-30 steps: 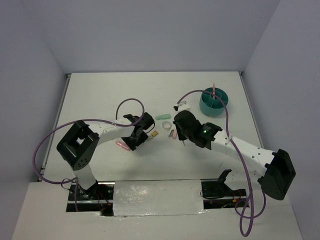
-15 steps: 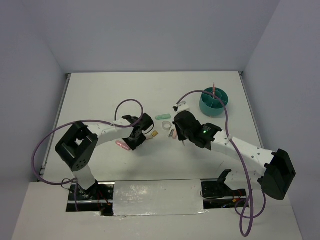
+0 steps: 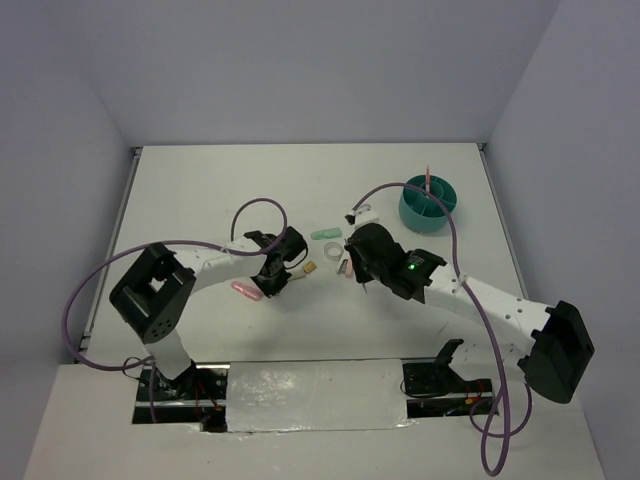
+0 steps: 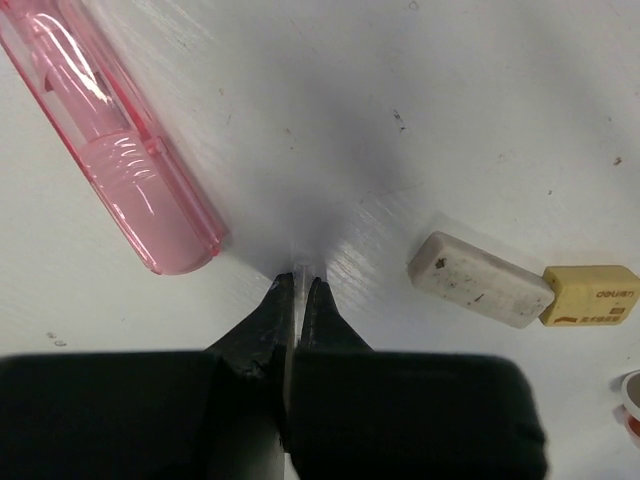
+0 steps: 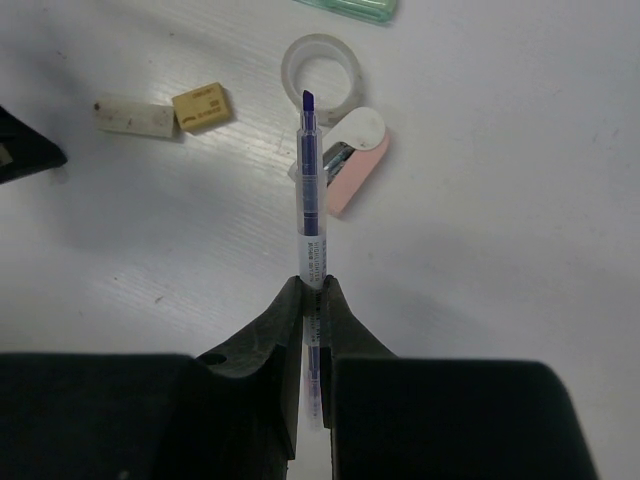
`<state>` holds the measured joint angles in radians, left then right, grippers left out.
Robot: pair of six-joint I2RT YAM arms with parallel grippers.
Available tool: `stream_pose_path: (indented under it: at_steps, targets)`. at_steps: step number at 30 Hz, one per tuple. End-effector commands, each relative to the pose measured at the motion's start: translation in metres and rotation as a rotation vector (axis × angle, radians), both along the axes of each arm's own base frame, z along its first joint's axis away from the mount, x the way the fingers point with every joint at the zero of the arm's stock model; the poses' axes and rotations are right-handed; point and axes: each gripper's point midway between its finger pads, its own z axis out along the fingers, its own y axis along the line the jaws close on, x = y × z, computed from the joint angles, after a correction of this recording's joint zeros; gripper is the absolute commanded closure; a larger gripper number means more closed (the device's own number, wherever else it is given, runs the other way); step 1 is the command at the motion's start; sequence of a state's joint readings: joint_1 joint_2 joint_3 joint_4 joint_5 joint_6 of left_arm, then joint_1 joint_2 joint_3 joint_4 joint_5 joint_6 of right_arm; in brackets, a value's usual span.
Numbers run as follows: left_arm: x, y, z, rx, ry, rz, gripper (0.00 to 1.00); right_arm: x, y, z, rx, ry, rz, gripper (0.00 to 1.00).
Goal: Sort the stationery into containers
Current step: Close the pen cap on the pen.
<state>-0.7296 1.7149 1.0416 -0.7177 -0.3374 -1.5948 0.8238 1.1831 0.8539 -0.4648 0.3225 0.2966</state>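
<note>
The right gripper [image 5: 312, 285] has its jaws pressed together on a slim pen [image 5: 311, 200], pinching the pale barrel partway along so that the purple tip points out ahead of the fingers. In the right wrist view that tip lies over the near edge of a white tape ring [image 5: 320, 65], and the barrel runs alongside a small pink and white piece [image 5: 358, 158]. The pen is lifted off the table [image 3: 200, 200]. The left gripper [image 4: 297, 285] is closed tight, tips down at the table surface. A tiny pale sliver shows at the very tips, too small to tell whether anything is held. Just to the left of those tips lies a clear pink capsule [image 4: 110, 140], close to the fingers but not between them. To the right of them, between the two grippers, a white eraser [image 4: 480, 280] and a yellow block [image 4: 590, 295] lie end to end, touching. A mint-green capsule [image 3: 325, 235] lies just beyond the tape ring, on the far side of the cluster. The round teal cup [image 3: 440, 218] stands at the far right of the table, well apart from both grippers and from the loose items. Its inner dividers are visible, and a thin pink pen [image 3: 428, 180] stands upright in one of its far compartments.
</note>
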Motion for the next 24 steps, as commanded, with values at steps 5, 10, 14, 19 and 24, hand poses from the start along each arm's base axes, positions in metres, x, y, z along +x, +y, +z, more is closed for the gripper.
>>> stream_pose_path:
  at_steps: [5, 10, 14, 19, 24]
  targets:
    - [0.025, -0.018, 0.063, -0.111, -0.290, -0.200, 1.00, -0.014, 0.044, 0.024, 0.254, -0.029, 0.179, 1.00]
    - [0.044, -0.043, 0.193, -0.243, -0.762, -0.554, 1.00, -0.040, 0.082, 0.060, 0.621, -0.065, 0.308, 1.00]
    - [0.029, -0.051, 0.279, -0.313, -1.091, -0.757, 1.00, -0.062, 0.096, 0.082, 0.848, -0.087, 0.384, 1.00]
    - [-0.012, -0.049, 0.342, -0.491, -1.332, -0.878, 1.00, -0.083, 0.111, 0.115, 0.992, -0.180, 0.504, 1.00]
    - [-0.042, -0.051, 0.373, -0.585, -1.461, -0.987, 1.00, -0.096, 0.120, 0.143, 1.023, -0.229, 0.586, 1.00]
